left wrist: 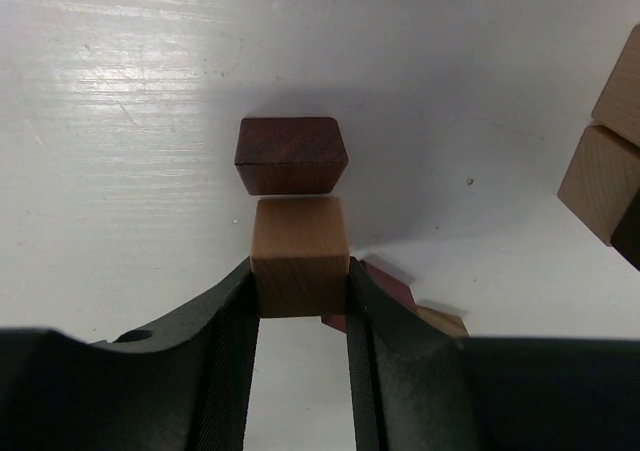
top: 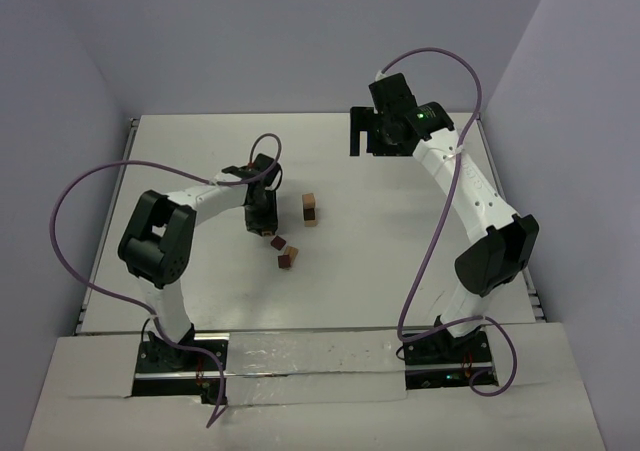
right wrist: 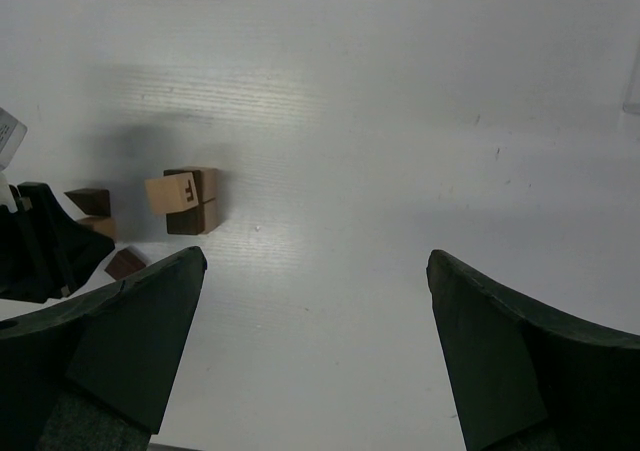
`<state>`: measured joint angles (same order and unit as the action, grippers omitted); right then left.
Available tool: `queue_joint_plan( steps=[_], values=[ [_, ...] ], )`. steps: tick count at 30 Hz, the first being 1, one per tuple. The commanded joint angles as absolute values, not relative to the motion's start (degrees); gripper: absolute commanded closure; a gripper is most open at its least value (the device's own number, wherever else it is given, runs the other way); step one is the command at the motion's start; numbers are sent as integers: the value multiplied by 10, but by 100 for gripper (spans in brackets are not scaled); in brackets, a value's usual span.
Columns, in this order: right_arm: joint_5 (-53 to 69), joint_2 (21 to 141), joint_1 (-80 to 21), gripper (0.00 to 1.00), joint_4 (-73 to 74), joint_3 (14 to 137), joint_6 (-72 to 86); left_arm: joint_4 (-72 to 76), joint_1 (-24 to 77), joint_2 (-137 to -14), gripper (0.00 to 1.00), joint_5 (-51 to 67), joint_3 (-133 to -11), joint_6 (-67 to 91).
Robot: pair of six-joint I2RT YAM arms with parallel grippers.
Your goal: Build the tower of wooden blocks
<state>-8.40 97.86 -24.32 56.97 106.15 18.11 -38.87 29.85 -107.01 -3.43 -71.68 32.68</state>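
My left claw [left wrist: 300, 276] is clamped on a light tan wooden cube [left wrist: 298, 246], with a dark reddish-brown wooden cube [left wrist: 290, 154] just beyond it. I judge this the pick-up step. Next comes a clean lift, then squaring it over the started tan-and-brown tower [top: 311, 209] to the right. Far right, my right claw [right wrist: 315, 259] hangs wide apart, empty.

I had two arms [top: 190, 206] out, with two grippers [top: 262, 216]. My left wrist camera showed four tan blocks [left wrist: 300, 256] and at least three brown blocks [left wrist: 291, 155]; the edge cluster was cut off.
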Motion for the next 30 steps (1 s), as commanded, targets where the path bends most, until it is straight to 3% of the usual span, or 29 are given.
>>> queue_joint_plan(
  steps=[1,3,13,30],
  values=[
    [-84,976,-241,0,559,1071,177,-390,307,-1008,90,-53,-719,321],
    [-86,970,-241,0,557,1067,176,-395,321,-987,100,-71,-722,321],
    [-101,959,-241,0,555,1069,176,-489,419,-1012,100,-71,-874,345],
    [-105,945,-241,0,551,1056,174,-498,455,-1097,100,-86,-942,363]
  ],
)
